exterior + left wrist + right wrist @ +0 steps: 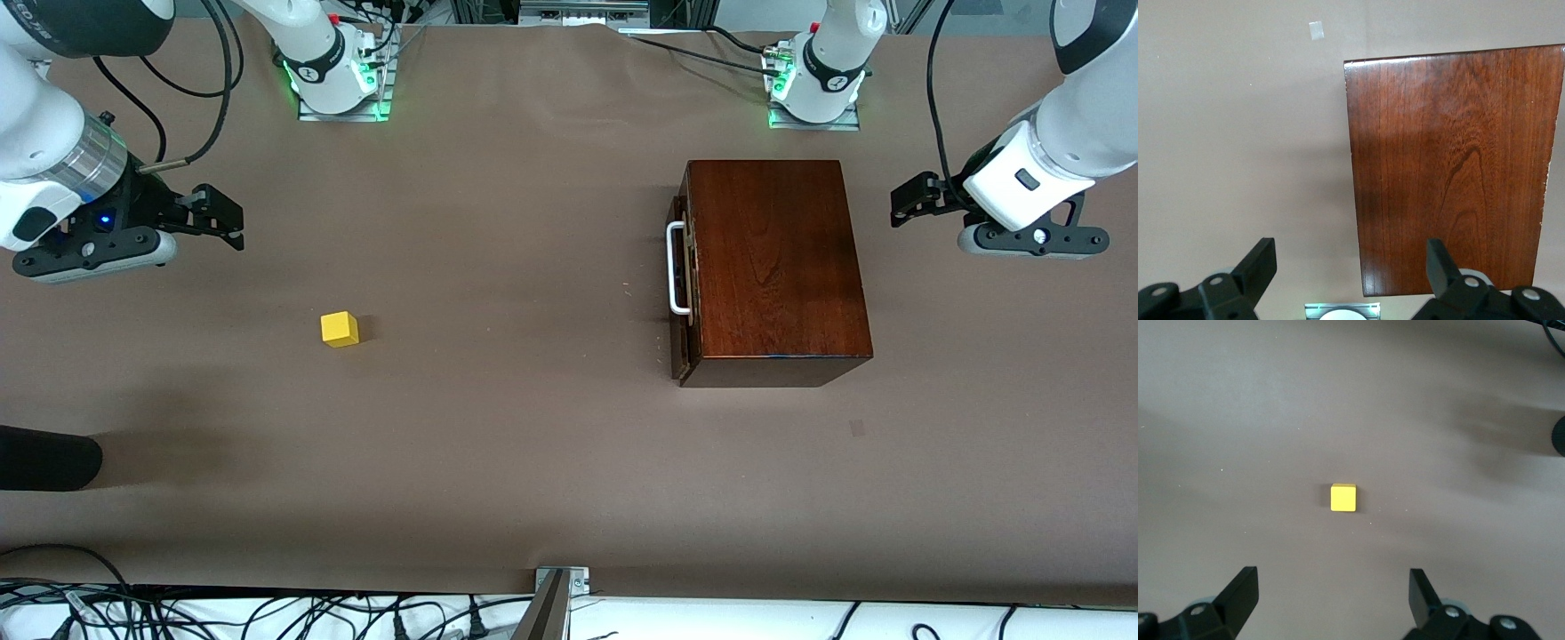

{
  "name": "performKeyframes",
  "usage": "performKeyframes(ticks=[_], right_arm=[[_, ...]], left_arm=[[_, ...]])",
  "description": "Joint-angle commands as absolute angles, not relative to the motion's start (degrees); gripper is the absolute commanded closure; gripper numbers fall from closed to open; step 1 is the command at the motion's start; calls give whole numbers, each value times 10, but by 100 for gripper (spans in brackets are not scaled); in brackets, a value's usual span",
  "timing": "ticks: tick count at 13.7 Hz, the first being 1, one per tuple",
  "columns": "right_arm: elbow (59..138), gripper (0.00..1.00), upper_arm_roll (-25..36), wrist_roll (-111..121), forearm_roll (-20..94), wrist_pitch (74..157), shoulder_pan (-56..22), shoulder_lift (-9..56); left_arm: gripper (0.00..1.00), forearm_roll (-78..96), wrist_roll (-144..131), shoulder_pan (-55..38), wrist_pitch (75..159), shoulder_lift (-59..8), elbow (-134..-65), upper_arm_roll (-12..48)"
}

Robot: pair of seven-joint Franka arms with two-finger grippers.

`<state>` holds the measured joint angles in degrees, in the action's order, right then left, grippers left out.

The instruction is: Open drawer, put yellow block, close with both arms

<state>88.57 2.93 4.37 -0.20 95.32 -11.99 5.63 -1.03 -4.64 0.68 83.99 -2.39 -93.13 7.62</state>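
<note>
So you're right at the start here: the drawer (682, 267) sits fully shut in the mahogany box (775, 267) toward the left arm's end of the table (533, 444), its white handle (676, 268) facing the right arm's end. The yellow block (340, 328) is out on bare table toward the right arm's end, well apart from the box and a bit nearer the front camera than the handle.

The left gripper (900, 209) hovers over the table beside the box's back end, jaws released and holding nothing. The right gripper (233, 216) hangs over bare table, also spread wide and empty.

What could bite you: your left arm is on the wrong end of the box for the handle, so reaching over could clip the lid. And if you yank that handle with nothing bracing the box, my guess is the whole thing slides.

The front view is the only one showing the handle; the left wrist view only gets the box top, and only the right wrist view shows the block sitting between its jaws' line of approach.
</note>
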Motion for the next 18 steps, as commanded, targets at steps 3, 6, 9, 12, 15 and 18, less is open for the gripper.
performKeyframes(ticks=[3, 6, 9, 12, 15, 18], right_arm=[[873, 0, 25, 45, 2, 950, -114, 62], [873, 0, 25, 45, 3, 950, -114, 62], [873, 0, 25, 45, 3, 950, -114, 62], [873, 0, 25, 45, 3, 950, -114, 62], [873, 0, 25, 40, 7, 961, -114, 62], [873, 0, 25, 40, 11, 975, -115, 64]], left_arm=[[0, 5, -45, -7, 807, -44, -914, 75], [0, 4, -61, -67, 809, -50, -917, 75], [0, 5, -131, -125, 849, -67, -916, 75], [0, 0, -226, -197, 895, -96, -916, 74], [0, -6, -320, -263, 953, -134, -917, 74], [0, -8, -400, -315, 1018, -184, -921, 73]])
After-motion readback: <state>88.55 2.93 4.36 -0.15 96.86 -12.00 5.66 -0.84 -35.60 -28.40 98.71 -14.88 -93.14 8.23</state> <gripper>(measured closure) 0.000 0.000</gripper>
